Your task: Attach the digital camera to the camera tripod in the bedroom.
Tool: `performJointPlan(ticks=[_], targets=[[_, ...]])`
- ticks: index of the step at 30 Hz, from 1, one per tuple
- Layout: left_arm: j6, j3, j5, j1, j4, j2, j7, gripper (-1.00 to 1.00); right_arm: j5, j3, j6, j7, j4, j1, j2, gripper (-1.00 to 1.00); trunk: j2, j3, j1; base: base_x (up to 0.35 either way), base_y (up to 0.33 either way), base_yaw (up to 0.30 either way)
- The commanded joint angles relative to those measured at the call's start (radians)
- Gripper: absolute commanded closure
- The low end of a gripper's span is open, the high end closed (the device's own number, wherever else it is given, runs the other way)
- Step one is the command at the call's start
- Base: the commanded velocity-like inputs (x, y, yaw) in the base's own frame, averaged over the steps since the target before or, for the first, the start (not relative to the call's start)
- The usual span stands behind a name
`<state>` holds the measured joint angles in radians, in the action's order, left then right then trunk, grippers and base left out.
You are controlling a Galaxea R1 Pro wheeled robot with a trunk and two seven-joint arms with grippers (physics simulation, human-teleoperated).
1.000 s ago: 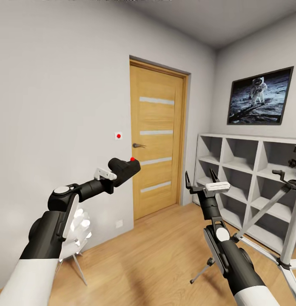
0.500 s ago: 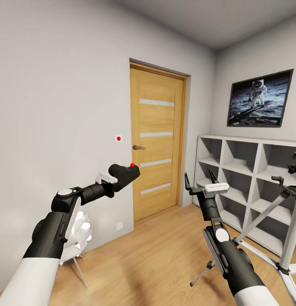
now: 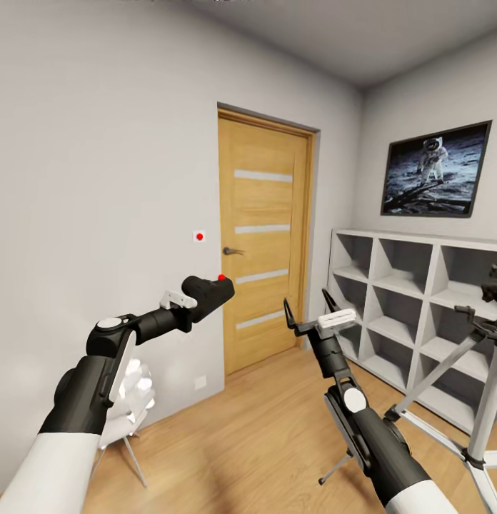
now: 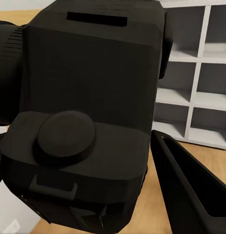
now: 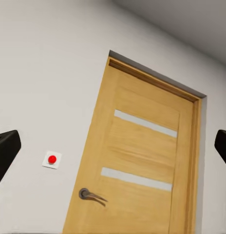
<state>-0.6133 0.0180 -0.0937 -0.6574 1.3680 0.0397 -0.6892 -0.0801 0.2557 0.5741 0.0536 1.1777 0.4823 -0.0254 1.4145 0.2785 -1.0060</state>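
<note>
In the head view my left gripper [image 3: 198, 293] is shut on the digital camera [image 3: 210, 289], a matte black body with a small red button on top, held up in front of the pale wall left of the door. The left wrist view shows the camera [image 4: 86, 109] close up, with one finger [image 4: 191, 187] beside it. My right gripper [image 3: 305, 303] is open and holds nothing, raised in front of the door. The camera tripod [image 3: 488, 389] stands at the right edge with silver-white legs and a black head, partly cut off.
An oak door [image 3: 265, 243] with frosted strips is shut ahead, also in the right wrist view as the door [image 5: 142, 170]. White cube shelving [image 3: 413, 300] lines the right wall under an astronaut picture [image 3: 435, 170]. A white chair [image 3: 131, 400] stands low on the left. Wooden floor [image 3: 263, 435] lies between.
My right arm has swung to the left, away from the shelving. The head view has shifted slightly. The left gripper still holds the camera in about the same place.
</note>
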Motion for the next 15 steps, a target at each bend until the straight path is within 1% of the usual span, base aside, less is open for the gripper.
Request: performJointPlan(ticks=[1, 3, 4, 5, 8, 9, 15], targets=[[-0.003, 0.002, -0.009, -0.001, 0.001, 0.0, -0.006, 1.0, -0.007, 0.008, 0.001, 0.006, -0.001, 0.001, -0.001, -1.0, -0.006, -0.002, 0.004, 0.0, 0.0, 0.0], [-0.003, 0.002, -0.009, -0.001, 0.001, 0.0, 0.004, 1.0, -0.007, 0.013, 0.002, 0.006, -0.001, 0.001, -0.001, -1.0, -0.02, -0.008, 0.012, 0.0, 0.0, 0.0], [-0.003, 0.002, -0.009, -0.001, 0.001, 0.0, 0.016, 1.0, -0.007, 0.016, 0.002, 0.007, -0.001, 0.001, -0.001, -1.0, -0.027, -0.011, 0.015, 0.0, 0.0, 0.0], [-0.004, 0.002, -0.009, -0.001, 0.0, 0.0, 0.05, 1.0, -0.007, 0.019, 0.002, 0.007, -0.001, 0.001, -0.001, -1.0, -0.034, -0.014, 0.019, 0.0, 0.0, 0.0], [-0.005, 0.002, -0.009, -0.002, 0.0, 0.0, 0.073, 1.0, -0.007, 0.02, 0.002, 0.006, -0.001, 0.001, -0.001, -1.0, -0.055, -0.024, 0.031, 0.0, 0.0, 0.0], [-0.018, 0.003, -0.009, -0.002, 0.002, 0.0, 0.085, 1.0, -0.007, 0.021, 0.002, 0.007, -0.001, 0.001, -0.001, -1.0, -0.062, -0.027, 0.035, 0.0, 0.0, 0.0], [-0.089, 0.002, -0.009, -0.002, -0.001, -0.001, 0.096, 1.0, -0.007, 0.021, 0.002, 0.007, -0.001, 0.001, -0.001, -1.0, -0.104, -0.046, 0.058, 0.0, 0.0, 0.0]])
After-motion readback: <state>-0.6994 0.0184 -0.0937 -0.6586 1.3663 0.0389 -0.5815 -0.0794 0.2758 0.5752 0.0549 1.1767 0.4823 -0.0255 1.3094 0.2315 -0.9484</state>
